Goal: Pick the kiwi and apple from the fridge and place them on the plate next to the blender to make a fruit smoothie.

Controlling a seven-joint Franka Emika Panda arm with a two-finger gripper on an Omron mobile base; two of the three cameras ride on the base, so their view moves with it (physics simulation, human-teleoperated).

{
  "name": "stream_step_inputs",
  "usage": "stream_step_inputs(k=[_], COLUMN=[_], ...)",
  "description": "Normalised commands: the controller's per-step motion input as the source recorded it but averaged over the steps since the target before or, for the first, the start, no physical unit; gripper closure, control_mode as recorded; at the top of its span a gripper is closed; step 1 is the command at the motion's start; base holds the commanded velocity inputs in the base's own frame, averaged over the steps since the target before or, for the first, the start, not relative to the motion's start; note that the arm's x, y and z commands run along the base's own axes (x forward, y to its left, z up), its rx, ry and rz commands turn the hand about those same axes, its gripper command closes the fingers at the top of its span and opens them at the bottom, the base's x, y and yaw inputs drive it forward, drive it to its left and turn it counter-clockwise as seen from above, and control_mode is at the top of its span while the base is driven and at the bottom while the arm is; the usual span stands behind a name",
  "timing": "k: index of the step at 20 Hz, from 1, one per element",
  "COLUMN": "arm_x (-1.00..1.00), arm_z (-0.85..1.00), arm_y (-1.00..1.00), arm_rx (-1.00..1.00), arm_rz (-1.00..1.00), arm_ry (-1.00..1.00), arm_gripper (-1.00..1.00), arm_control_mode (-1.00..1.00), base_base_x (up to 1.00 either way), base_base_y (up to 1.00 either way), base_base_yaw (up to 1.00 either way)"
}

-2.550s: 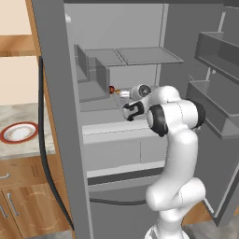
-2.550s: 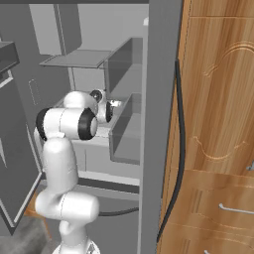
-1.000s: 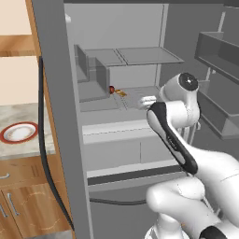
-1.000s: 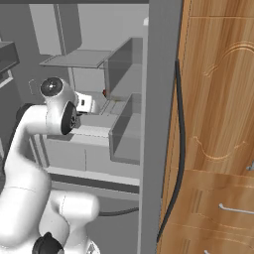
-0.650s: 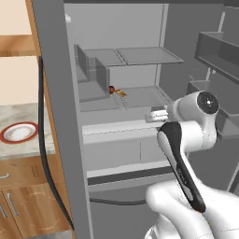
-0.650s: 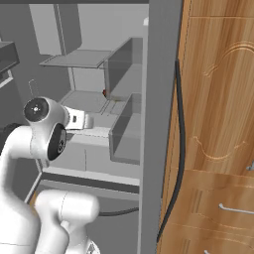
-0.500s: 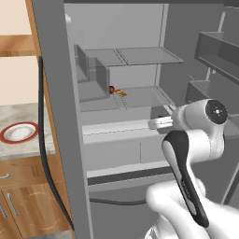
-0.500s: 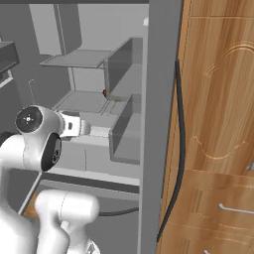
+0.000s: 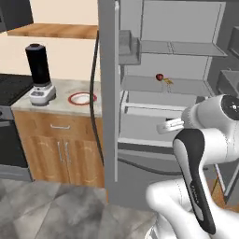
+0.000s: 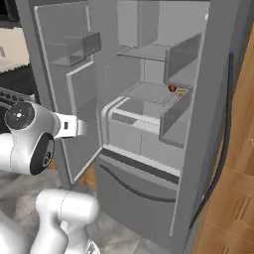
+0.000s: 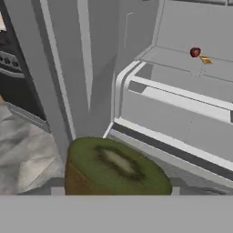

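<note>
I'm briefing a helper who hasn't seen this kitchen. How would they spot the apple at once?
Look into the open grey fridge, at the middle shelf above the drawers. The apple sits near its back: small, round, glossy red, beside a little yellow-orange scrap, the shelf's other item.

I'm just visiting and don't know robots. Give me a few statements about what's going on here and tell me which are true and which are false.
1. The kiwi sits right in front of the hand camera, outside the fridge. True.
2. The apple is on the plate. False: it lies on a fridge shelf, beside a small yellowish thing.
3. The plate is on the counter next to the blender. True.
4. The plate already holds fruit. False: it is bare.
5. The fridge door is closed. False: it stands open.
</note>
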Motion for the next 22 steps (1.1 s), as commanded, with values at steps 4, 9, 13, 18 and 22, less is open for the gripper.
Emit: stream_step_inputs(k=[4,9,13,18,22], arm_x=[0.0,0.0,0.0,0.0,0.0], arm_z=[0.0,0.0,0.0,0.0,0.0], arm_y=[0.0,0.0,0.0,0.0,0.0], arm_rx=[0.0,0.0,0.0,0.0,0.0], arm_rz=[0.0,0.0,0.0,0.0,0.0], arm_ry=[0.0,0.0,0.0,0.0,0.0], arm_gripper=[1.0,1.0,1.0,1.0,1.0], arm_control_mode=[1.0,1.0,1.0,1.0,1.0], base_base_x=[-0.37,-0.22,-0.17,-0.01,0.83], base_base_y=[0.0,0.0,0.0,0.0,-0.36], base_base_yaw=[1.0,1.0,1.0,0.92,0.31])
